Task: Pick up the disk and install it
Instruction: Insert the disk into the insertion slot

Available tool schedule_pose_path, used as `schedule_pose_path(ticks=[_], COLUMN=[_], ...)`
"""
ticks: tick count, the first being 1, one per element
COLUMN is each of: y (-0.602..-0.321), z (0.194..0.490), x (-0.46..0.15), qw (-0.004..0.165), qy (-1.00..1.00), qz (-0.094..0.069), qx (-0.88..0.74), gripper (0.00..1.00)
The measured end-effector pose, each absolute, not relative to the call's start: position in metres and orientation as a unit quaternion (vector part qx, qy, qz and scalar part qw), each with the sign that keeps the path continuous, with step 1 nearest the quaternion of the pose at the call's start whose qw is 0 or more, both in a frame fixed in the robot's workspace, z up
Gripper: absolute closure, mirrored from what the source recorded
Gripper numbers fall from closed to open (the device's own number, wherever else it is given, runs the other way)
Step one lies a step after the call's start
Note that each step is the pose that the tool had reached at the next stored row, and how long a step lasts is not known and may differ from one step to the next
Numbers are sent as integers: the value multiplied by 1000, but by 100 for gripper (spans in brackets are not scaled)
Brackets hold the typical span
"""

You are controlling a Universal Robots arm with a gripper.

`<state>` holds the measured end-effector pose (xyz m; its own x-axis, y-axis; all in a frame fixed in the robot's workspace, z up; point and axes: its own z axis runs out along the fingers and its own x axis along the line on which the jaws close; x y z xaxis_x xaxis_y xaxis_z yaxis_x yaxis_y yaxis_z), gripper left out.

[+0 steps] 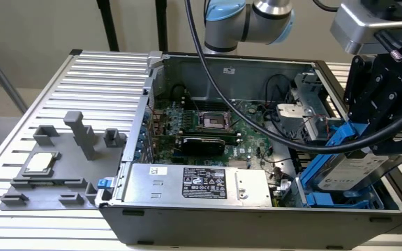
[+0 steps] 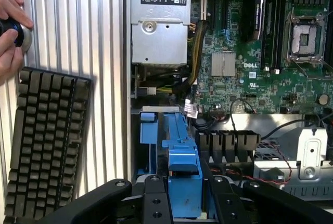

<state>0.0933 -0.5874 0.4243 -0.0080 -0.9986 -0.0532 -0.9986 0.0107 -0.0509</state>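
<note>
In the exterior view my gripper (image 1: pixel 395 144) is clamped on the disk (image 1: pixel 358 166), holding it tilted over the blue bay (image 1: pixel 341 201) at the exterior view's right end of the computer case (image 1: pixel 257 225). In the wrist view its blue frame sits between my fingers (image 2: pixel 156 203); a keyboard (image 2: pixel 47 141) lies outside the case, near a person's hand (image 2: pixel 8 31).

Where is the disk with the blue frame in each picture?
Exterior view: the disk is at the exterior view's right, tilted, held over the blue bay.
Wrist view: its blue frame sits between the black fingers.
Shared landmark: the grey power-supply box with a black label.
</note>
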Motion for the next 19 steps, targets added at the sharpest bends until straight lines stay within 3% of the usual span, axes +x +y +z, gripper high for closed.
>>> schedule_pose_path(ticks=[19], y=[-587], z=[401], x=[91], qw=[37], qy=[707], qz=[1], qx=[-706], gripper=[67])
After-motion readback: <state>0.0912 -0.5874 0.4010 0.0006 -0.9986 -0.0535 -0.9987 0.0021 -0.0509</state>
